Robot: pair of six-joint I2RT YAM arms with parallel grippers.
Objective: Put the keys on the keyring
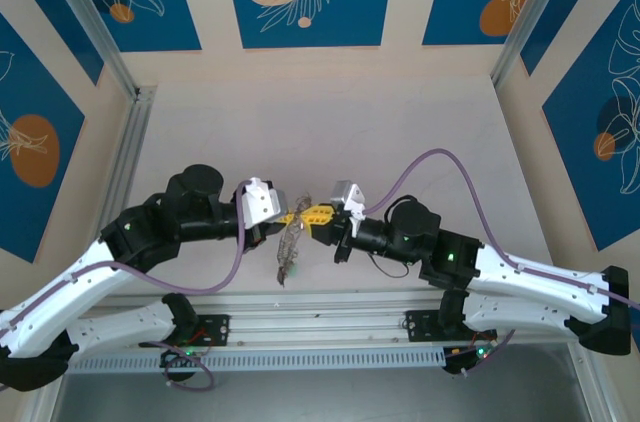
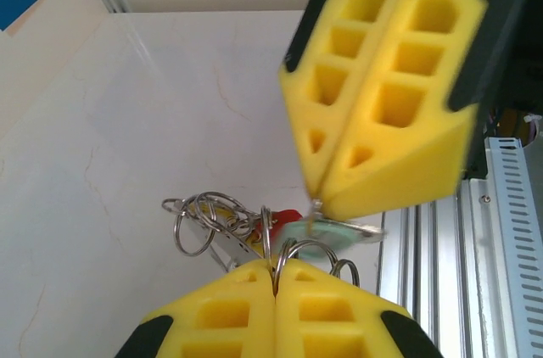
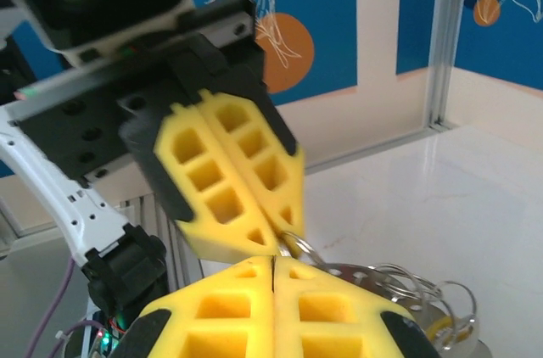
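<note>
The two grippers are facing each other tip to tip above the table (image 2: pixel 127 163), sharing the bunch between them. The left gripper (image 2: pixel 276 277) is pressing its pads fully together. Thin wire of the keyring (image 2: pixel 204 220) is emerging from the seam right at its tips, with the other loops fanning out just beyond them and to one side. The right gripper (image 2: pixel 321 203) is pointing nearly level at those same tips, jaws also together, and the teal key (image 2: pixel 327 231) is hanging lower in the bunch. A red key (image 2: pixel 287 217) is sitting just behind it.

The split looks deliberate. One arm is anchoring the ring so its wire is not swinging, while the other is steering a single key toward it.

The right gripper's tips are blurring out, so the exact hold is uncertain. It is also unclear whether the key's hole is already on the wire. From overhead, the bunch dangling below the tips is showing as a dark tangle, with no single key readable.
</note>
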